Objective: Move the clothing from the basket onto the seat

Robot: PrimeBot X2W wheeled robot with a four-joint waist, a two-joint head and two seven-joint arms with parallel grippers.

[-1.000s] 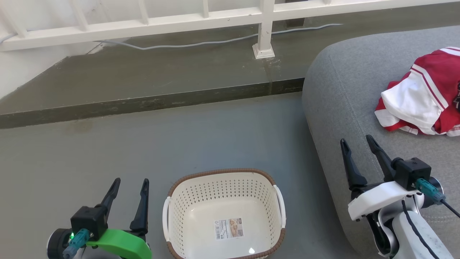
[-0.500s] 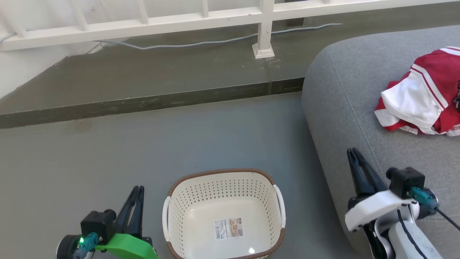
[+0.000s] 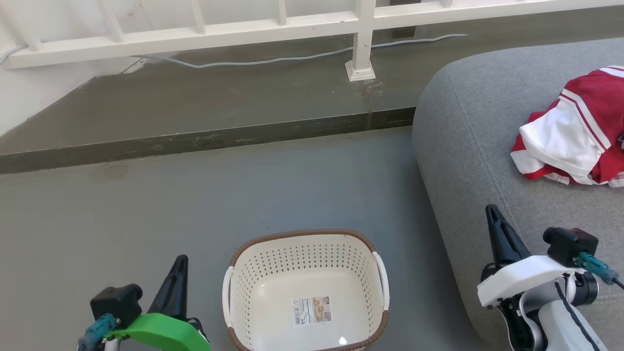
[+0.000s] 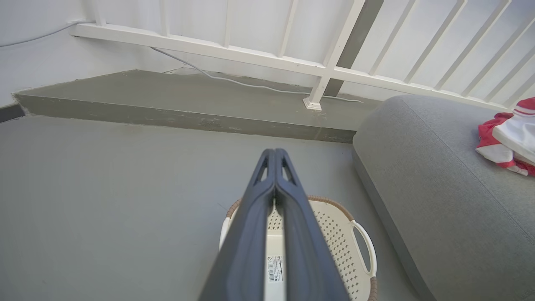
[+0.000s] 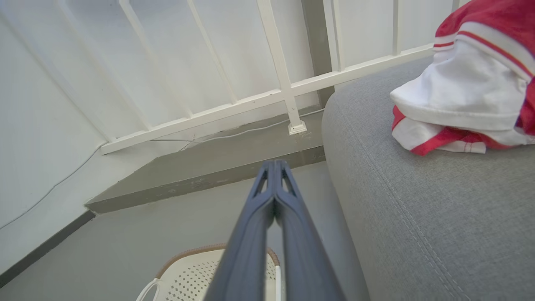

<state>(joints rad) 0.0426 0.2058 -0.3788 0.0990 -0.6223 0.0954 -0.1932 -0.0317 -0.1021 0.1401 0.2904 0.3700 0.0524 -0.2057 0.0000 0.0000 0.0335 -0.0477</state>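
Head view shows the clothing [image 3: 575,141] lying as one crumpled red-and-white heap on top of the seat [image 3: 468,146], well back from its rounded front edge and partly cut off by the frame's right side. How many garments make up the heap cannot be separated. The heap rests on its own weight, with nothing touching it. The basket [image 3: 302,232] stands upright on the floor [image 3: 195,204] just beside the seat's front; nothing lies inside it, and only a label [image 3: 312,310] shows on its base. On that evidence the transfer is judged not yet done. The left gripper [image 3: 181,262] sits low to the basket's left and the right gripper [image 3: 492,212] sits above the seat's near edge, well apart from the heap. Both have their jaws clenched flat together on nothing, as each wrist view confirms along its own fingers. This reads as a parked pose: arms drawn clear of basket and cloth, fingers pressed together with nothing between them. Beyond lie a raised step [image 3: 195,139], a cable [image 3: 273,60] and a white railing [image 3: 243,29], none bearing on the work.
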